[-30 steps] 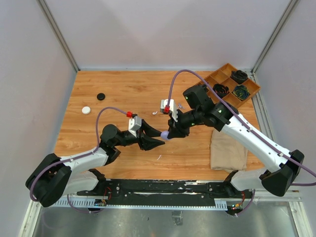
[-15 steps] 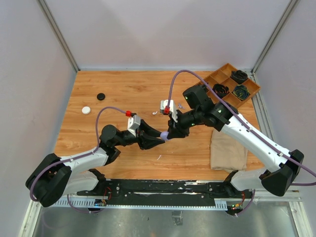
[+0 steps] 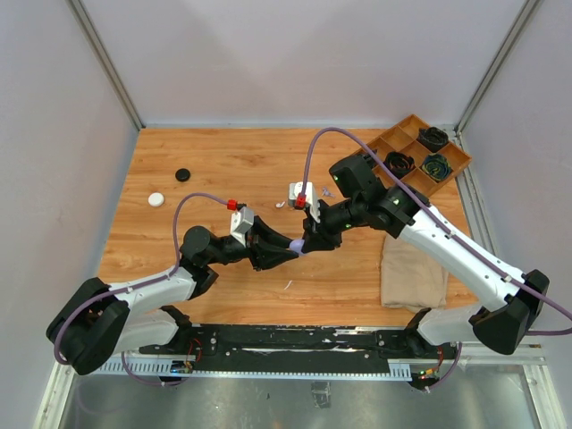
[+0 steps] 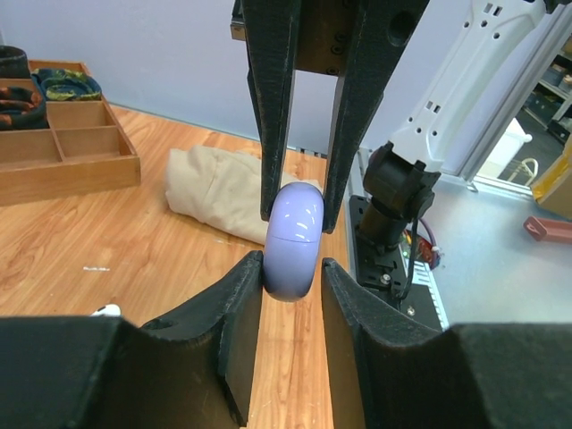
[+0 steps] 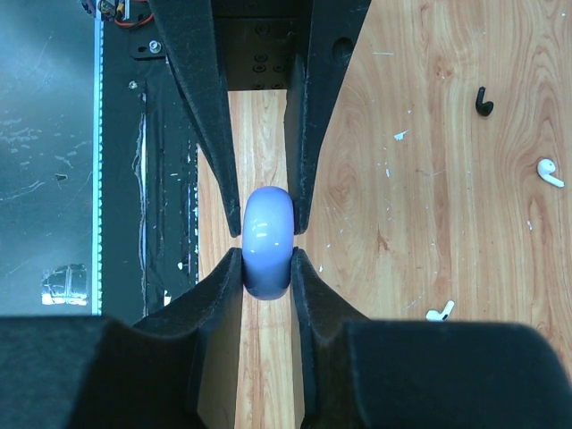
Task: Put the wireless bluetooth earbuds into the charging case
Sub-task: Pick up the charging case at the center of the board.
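Earbuds (image 5: 550, 172) lie loose on the wooden surface (image 5: 429, 223), none yet in the lavender charging case (image 4: 295, 246), which looks closed; opening it and seating them remains. Both arms reach inward and meet mid-surface; right fingers (image 4: 271, 107) clamp the case while left fingers close on its opposite end.

Closed lavender charging case (image 5: 268, 241), gripped by right gripper only.
It is pinched between the fingers of right gripper, with left gripper (image 4: 291, 273) still closing on it; a black earbud (image 5: 483, 101) and white earbuds (image 5: 550, 172) are seen loose beside them.
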